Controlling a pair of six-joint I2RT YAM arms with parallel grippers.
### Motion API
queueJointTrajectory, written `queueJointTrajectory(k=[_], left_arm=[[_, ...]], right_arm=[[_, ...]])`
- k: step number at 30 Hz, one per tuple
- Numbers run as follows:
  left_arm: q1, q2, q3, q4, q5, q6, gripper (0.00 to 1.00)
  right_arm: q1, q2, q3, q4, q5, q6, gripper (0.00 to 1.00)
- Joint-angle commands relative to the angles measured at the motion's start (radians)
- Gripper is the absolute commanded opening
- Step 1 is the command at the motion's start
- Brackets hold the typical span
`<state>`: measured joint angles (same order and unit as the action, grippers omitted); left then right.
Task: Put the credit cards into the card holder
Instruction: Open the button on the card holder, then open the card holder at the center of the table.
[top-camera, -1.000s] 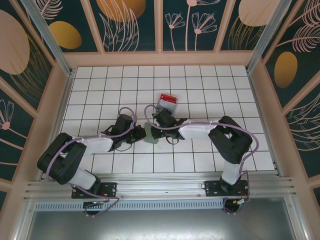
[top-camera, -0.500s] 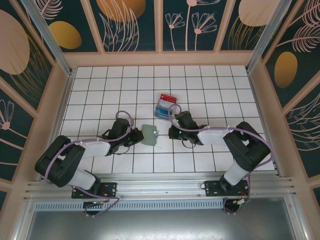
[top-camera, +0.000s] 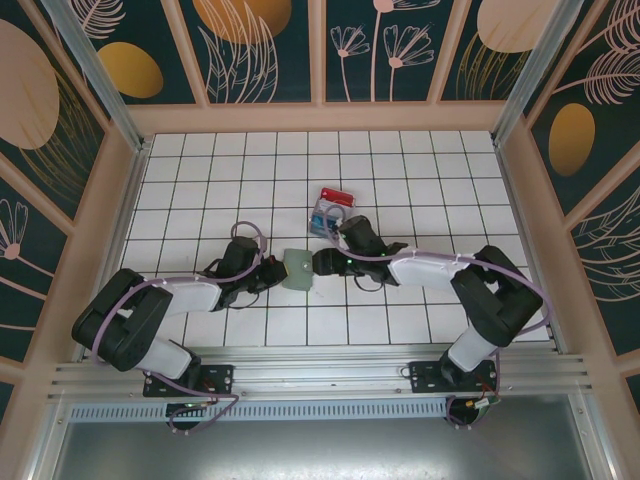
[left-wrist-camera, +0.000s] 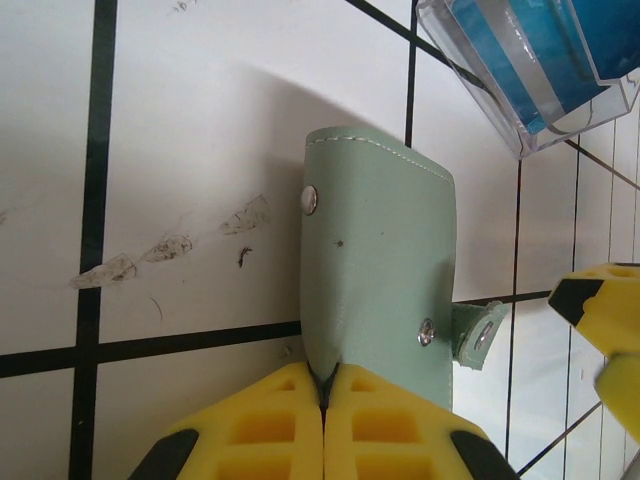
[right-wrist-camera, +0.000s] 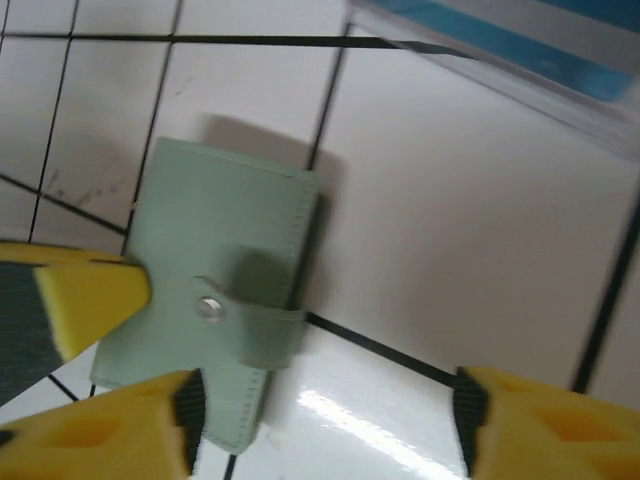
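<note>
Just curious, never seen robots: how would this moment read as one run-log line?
left gripper: shut on card holder edge | right gripper: open, empty, near card holder | credit cards: in clear tray

Right tool (now spread) returned beside card holder.

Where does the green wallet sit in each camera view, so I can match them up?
Top external: wallet just left of the picture's centre.
Left wrist: wallet mid-frame, its near edge pinched in the left claw.
Right wrist: wallet left of centre, snap tab facing up.
Shared landmark: the clear tray holding blue cards, just beyond the wallet, at upper right in both wrist views.
</note>
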<state>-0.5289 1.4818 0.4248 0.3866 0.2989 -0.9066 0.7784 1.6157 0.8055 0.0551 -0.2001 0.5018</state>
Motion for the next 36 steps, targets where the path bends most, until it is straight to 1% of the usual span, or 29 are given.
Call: queueJointTrajectory(k=[1, 5, 9, 13, 17, 25, 28, 32, 36], left_arm=[[0.004, 0.018, 0.017, -0.009, -0.009, 0.006, 0.0], [0.004, 0.01, 0.015, -0.01, -0.004, 0.006, 0.0], [0.004, 0.006, 0.014, -0.012, -0.004, 0.009, 0.0], [0.005, 0.003, 0.01, -0.01, -0.002, 0.01, 0.0], [0.004, 0.004, 0.004, -0.008, -0.01, 0.011, 0.0], [0.004, 0.014, 0.007, 0.001, -0.006, 0.009, 0.0], [0.005, 0.015, 0.009, -0.002, -0.008, 0.009, 0.0], [0.004, 0.018, 0.014, -0.001, -0.005, 0.007, 0.0], [0.005, 0.016, 0.014, -0.002, -0.004, 0.005, 0.0]], right_arm=[[0.053, 0.068, 0.072, -0.074, 0.034, -0.043, 0.74], [0.101, 0.145, 0.147, -0.104, 0.06, -0.035, 0.74], [0.118, 0.217, 0.214, -0.161, 0.144, -0.025, 0.74], [0.125, 0.247, 0.245, -0.223, 0.27, -0.007, 0.69], [0.121, 0.229, 0.227, -0.236, 0.331, -0.002, 0.61], [0.104, 0.176, 0.184, -0.221, 0.32, 0.008, 0.53], [0.086, 0.137, 0.154, -0.195, 0.285, 0.019, 0.48], [0.075, 0.111, 0.133, -0.174, 0.258, 0.023, 0.45], [0.068, 0.126, 0.123, -0.149, 0.22, 0.023, 0.39]])
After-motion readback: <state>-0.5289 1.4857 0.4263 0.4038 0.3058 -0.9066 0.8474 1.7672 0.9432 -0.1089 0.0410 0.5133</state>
